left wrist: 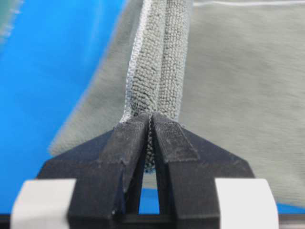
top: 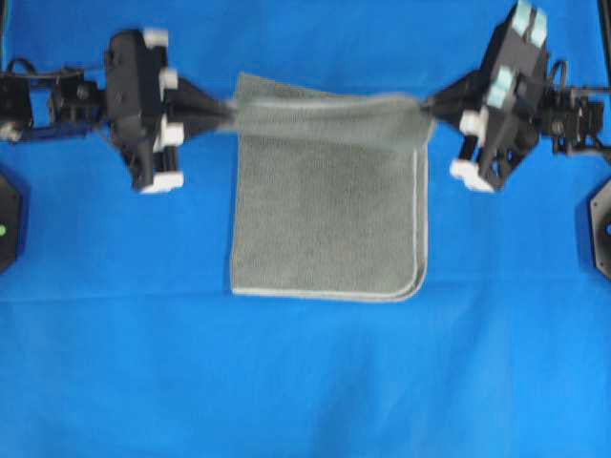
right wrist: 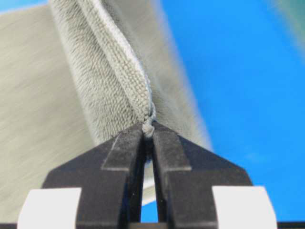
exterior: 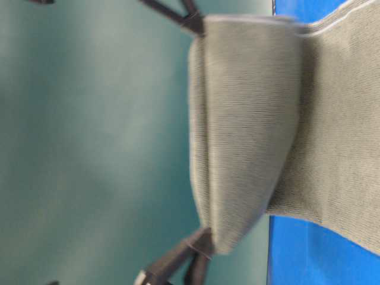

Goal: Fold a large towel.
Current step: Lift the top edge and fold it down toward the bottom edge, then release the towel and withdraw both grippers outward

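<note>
- Here the towel [top: 329, 219] lies in the middle of the table, grey-green with a pale hem; its near part rests flat, and its far edge is lifted off the cloth and stretched between the two grippers.
- The left gripper [left wrist: 151, 119] has its jaws almost closed, pinching a doubled edge of the towel at the left end.
- The right gripper [right wrist: 148, 126] has also narrow jaws, clamped on the hem at the right end.
- I judge the step in hand is to carry the lifted edge over the flat part and lay it down as a fold.
- To do it well, both ends should travel at the same height and speed, so the edge stays straight and a little tight.
- The edge should land parallel to the near hem, with corners meeting, before any release.
- If one side sags or leads, the fold will probably be crooked.
- The blue sheet [top: 305, 382] covering the table looks smooth, so the resting part may slide when pulled.
- From table level, a plain teal wall [exterior: 89, 148] stands behind; nothing else is seen near.
</note>
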